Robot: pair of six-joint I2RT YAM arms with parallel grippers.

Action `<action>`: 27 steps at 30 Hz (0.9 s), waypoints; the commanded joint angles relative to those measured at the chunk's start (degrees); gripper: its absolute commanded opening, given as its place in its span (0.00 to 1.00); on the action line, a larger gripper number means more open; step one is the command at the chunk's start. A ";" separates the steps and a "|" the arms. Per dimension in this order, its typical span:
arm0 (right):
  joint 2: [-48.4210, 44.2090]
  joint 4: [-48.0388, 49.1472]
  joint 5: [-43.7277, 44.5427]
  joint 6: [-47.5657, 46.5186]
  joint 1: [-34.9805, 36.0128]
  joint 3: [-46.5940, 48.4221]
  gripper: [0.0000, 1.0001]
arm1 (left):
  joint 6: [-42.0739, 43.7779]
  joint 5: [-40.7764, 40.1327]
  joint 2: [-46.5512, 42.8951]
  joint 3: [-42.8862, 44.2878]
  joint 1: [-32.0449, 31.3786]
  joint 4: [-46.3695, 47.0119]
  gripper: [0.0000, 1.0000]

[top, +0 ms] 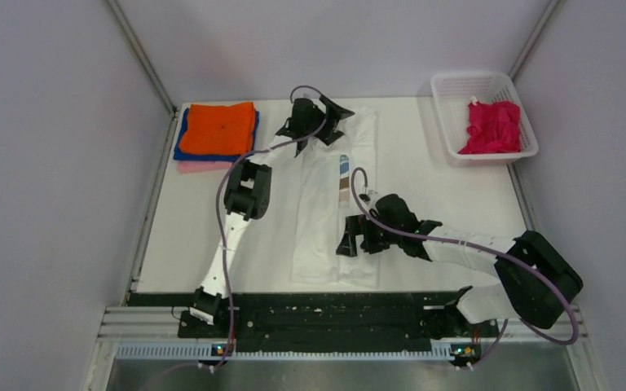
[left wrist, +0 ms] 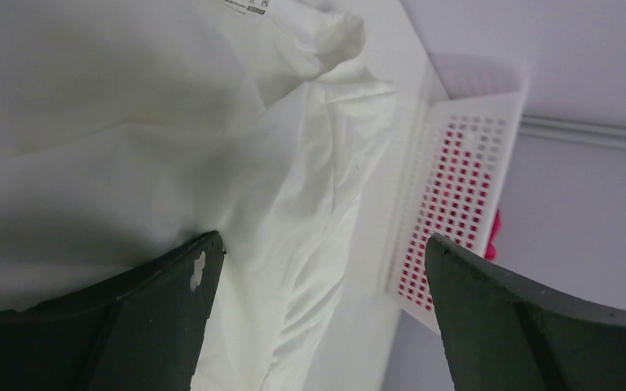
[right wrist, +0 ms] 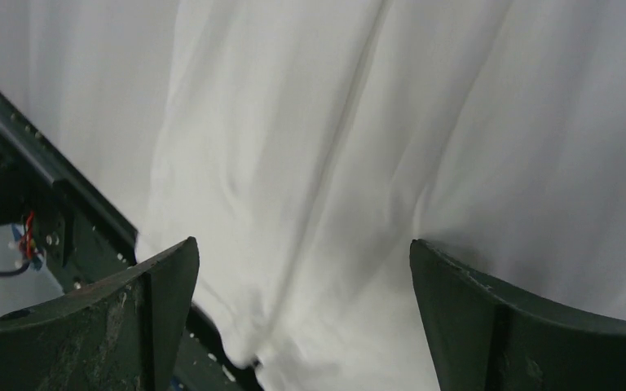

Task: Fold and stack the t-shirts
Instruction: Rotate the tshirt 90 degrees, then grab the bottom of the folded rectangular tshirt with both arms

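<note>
The white t-shirt (top: 326, 213) lies folded into a long strip down the middle of the table, a band of blue and brown print (top: 343, 181) showing. My left gripper (top: 328, 122) is open at the shirt's far end; the cloth (left wrist: 212, 147) lies under its spread jaws. My right gripper (top: 349, 242) is open over the shirt's near end; white cloth (right wrist: 334, 163) fills its view. Folded orange (top: 222, 128), blue (top: 184, 142) and pink (top: 197, 166) shirts are stacked at the far left. A magenta shirt (top: 491, 127) lies in the basket.
The white mesh basket (top: 449, 123) stands at the far right corner and shows in the left wrist view (left wrist: 456, 187). The black rail (top: 326, 314) runs along the table's near edge, close to the shirt's hem (right wrist: 236, 342). Grey walls enclose the table.
</note>
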 commanded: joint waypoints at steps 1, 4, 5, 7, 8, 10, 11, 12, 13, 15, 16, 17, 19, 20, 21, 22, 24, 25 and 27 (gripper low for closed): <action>-0.24 -4.78 -2.54 -2.40 3.91 5.54 0.99 | -6.44 3.89 9.01 9.41 -2.58 7.19 0.99; -2.25 -5.38 -0.92 -2.84 4.25 6.78 0.99 | -6.99 2.43 9.06 9.64 -2.47 9.37 0.99; -3.31 -5.33 -0.13 -2.68 4.20 6.78 0.99 | -6.14 2.14 8.67 9.51 -2.31 8.87 0.99; -5.69 -5.32 1.71 -1.98 4.15 6.68 0.99 | -3.27 0.92 7.02 9.03 -2.12 6.07 0.99; -6.88 -5.35 2.42 -1.42 4.16 6.50 0.99 | -1.61 -0.42 5.79 8.52 -2.06 4.31 0.99; -9.57 -5.48 3.32 -0.07 4.24 6.03 0.99 | 1.49 -3.42 2.89 7.43 -1.84 0.67 0.99; -11.24 -5.47 3.52 0.68 4.20 5.49 0.99 | 3.44 -5.15 1.49 7.39 -1.65 -1.66 0.99; -12.39 -6.15 3.62 1.03 4.15 5.30 0.99 | 5.14 -6.98 -0.34 7.50 -1.43 -4.82 0.99; -13.58 -7.29 3.66 1.25 4.18 5.15 0.99 | 7.04 -8.40 -2.23 7.44 -1.05 -7.27 0.99; -15.91 -9.69 3.72 1.50 4.15 4.63 0.99 | 11.72 -11.19 -6.76 7.28 -0.51 -12.43 0.99; -17.15 -10.66 3.89 1.87 4.17 4.16 0.99 | 13.47 -11.96 -9.13 6.95 -0.38 -14.18 0.99; -18.09 -11.74 4.03 2.33 4.24 3.59 0.99 | 15.84 -12.60 -12.00 6.39 -0.33 -16.40 0.99; -19.50 -13.98 3.83 3.22 4.27 2.60 0.99 | 22.01 -13.19 -19.56 4.02 -0.53 -20.46 0.99; -19.88 -15.15 3.92 3.90 4.26 2.05 0.99 | 24.27 -13.23 -23.78 1.41 -0.53 -22.06 0.99; -20.10 -16.11 4.10 4.48 4.35 1.51 0.99 | 26.32 -13.39 -28.13 -3.34 -0.61 -23.77 0.99; -20.04 -17.11 4.30 4.91 4.52 0.91 0.99 | 28.20 -13.60 -32.84 -8.92 -0.78 -25.02 0.99; -19.61 -18.30 4.63 6.05 5.46 -0.12 0.97 | 30.02 -14.45 -43.70 -22.55 -1.48 -25.76 0.99; -19.08 -18.57 4.75 6.57 6.07 -0.53 0.96 | 30.88 -14.44 -49.07 -30.89 -1.97 -24.92 0.99; -17.68 -18.77 5.17 7.84 7.86 -1.29 0.91 | 30.03 -15.60 -59.66 -47.04 -3.48 -22.14 0.99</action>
